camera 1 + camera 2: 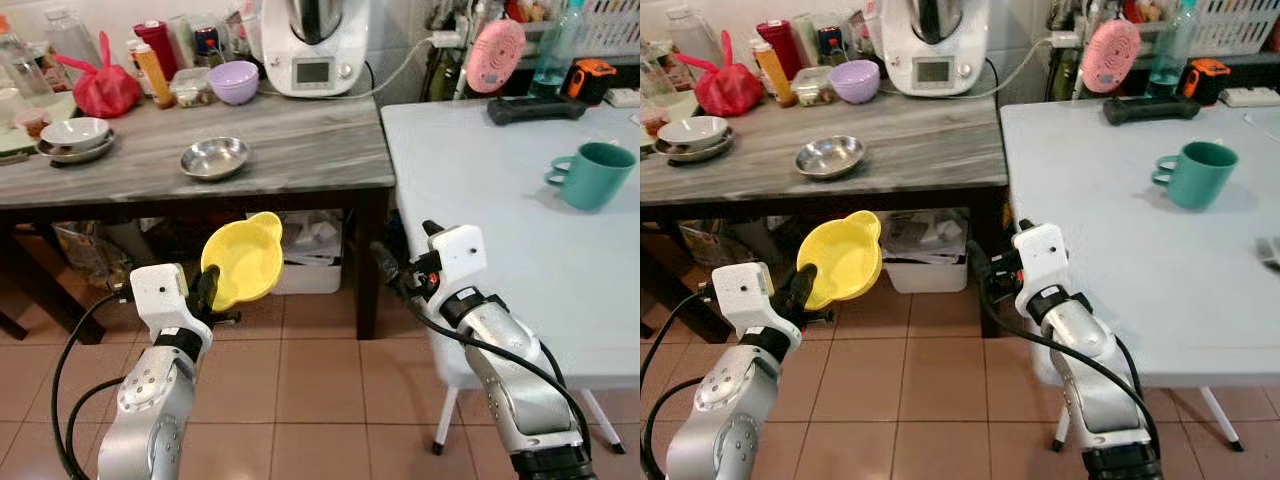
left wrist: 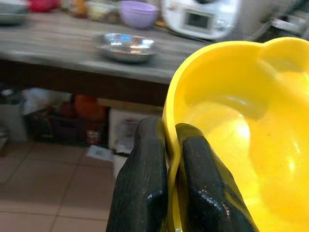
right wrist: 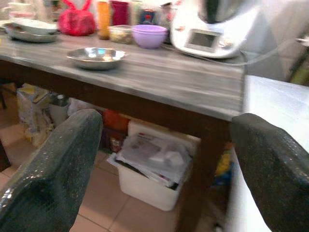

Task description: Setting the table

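The left gripper pinches the rim of a yellow plastic bowl with a scalloped handle, holding it tilted in the air in front of the grey wood-grain table, above the tiled floor. The left wrist view shows what the head views cannot: the two black fingers are closed tight on the thin rim, one inside and one outside, and the bowl's glossy inside holds nothing.

The right gripper hovers near the left edge of the white table. Its wrist view shows the fingers spread wide with nothing between them, pointing toward the white plastic bin of crumpled bags under the grey table.

On the grey table, a shallow round steel dish sits near the front edge and looks empty. Farther back are a lilac bowl, a clear lidded food tub, stacked grey plates at the far left, a knotted red bag and a white kitchen machine. A teal ceramic mug stands on the white table; its contents cannot be seen.
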Controlling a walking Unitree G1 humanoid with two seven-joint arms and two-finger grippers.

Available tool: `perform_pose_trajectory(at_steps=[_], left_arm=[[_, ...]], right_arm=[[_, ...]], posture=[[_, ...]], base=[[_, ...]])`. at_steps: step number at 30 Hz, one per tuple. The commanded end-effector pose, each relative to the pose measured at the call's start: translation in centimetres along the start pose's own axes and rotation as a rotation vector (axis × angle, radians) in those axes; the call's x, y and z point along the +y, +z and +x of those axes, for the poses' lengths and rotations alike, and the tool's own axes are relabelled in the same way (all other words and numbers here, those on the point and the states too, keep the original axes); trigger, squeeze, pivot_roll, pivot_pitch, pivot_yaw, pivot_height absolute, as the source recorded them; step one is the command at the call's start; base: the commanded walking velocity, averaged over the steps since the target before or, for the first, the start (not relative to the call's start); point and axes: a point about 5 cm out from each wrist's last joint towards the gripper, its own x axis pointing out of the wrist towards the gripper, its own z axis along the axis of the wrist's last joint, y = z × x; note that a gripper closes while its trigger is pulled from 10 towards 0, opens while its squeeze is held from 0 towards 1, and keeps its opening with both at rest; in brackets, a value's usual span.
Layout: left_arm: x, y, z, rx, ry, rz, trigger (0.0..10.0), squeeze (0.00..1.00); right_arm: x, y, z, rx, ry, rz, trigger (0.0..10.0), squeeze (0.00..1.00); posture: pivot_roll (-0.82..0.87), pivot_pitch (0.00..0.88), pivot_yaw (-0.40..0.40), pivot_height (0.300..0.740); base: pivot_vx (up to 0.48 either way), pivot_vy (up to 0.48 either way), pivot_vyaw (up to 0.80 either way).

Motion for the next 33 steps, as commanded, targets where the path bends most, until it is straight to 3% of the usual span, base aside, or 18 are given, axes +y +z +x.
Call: perform_pose_trajectory(at_steps=[1, 24, 33], left_arm=[[0.79, 0.23, -0.09, -0.01, 0.032, 0.023, 10.0, 0.0], [0.59, 0.14, 0.3, -0.03, 0.037, 0.027, 10.0, 0.0], [0.17, 0.59, 0.32, -0.082, 0.008, 0.009, 10.0, 0.0]], right_arm=[[0.71, 0.64, 0.49, -0.027, 0.023, -0.005, 10.0, 0.0], [0.52, 0.67, 0.71, -0.035, 0.008, -0.011, 10.0, 0.0], [-0.12, 0.67, 0.58, -0.036, -0.033, -0.03, 10.0, 0.0]], posture=[[-0.07, 0.038, 0.073, 0.74], [-0.07, 0.039, 0.074, 0.74], [-0.08, 0.034, 0.068, 0.74]], base=[[0.0, 0.48, 0.0], [0.0, 0.48, 0.0], [0.0, 0.0, 0.0]])
